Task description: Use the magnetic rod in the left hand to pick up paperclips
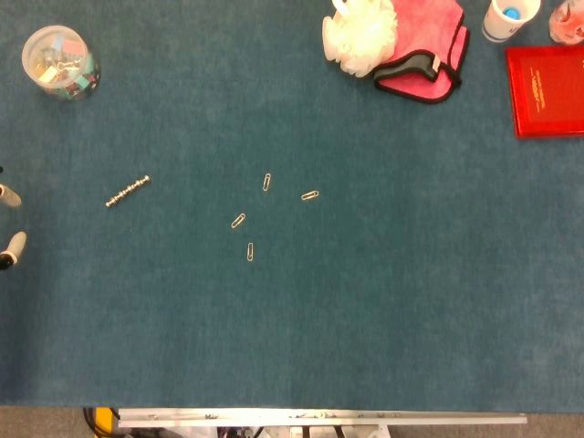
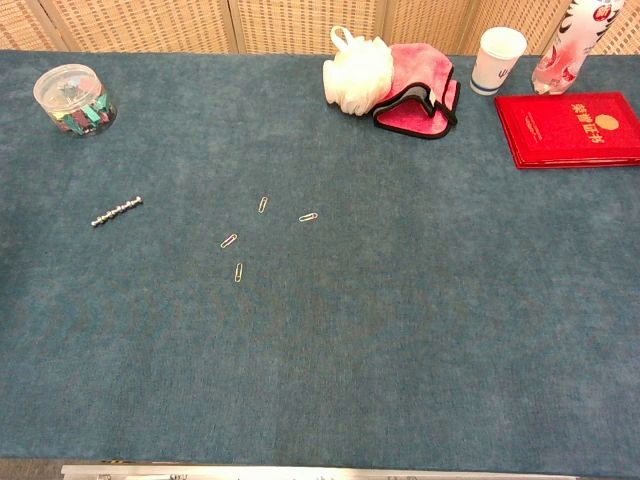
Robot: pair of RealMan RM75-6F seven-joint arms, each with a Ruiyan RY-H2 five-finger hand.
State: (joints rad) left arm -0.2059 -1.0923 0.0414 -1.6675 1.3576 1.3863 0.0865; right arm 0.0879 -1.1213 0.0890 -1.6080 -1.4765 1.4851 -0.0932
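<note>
Four paperclips (image 2: 238,272) lie scattered mid-table on the blue cloth (image 2: 400,350). Left of them lies the magnetic rod (image 1: 127,191), unheld. Only the left hand's fingertips (image 1: 11,248) show at the frame edge; their state cannot be told.

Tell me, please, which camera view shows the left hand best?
Only the head view shows the left hand, as pale fingertips at the frame's left edge, left of the magnetic rod. The chest view shows none of it.
</note>
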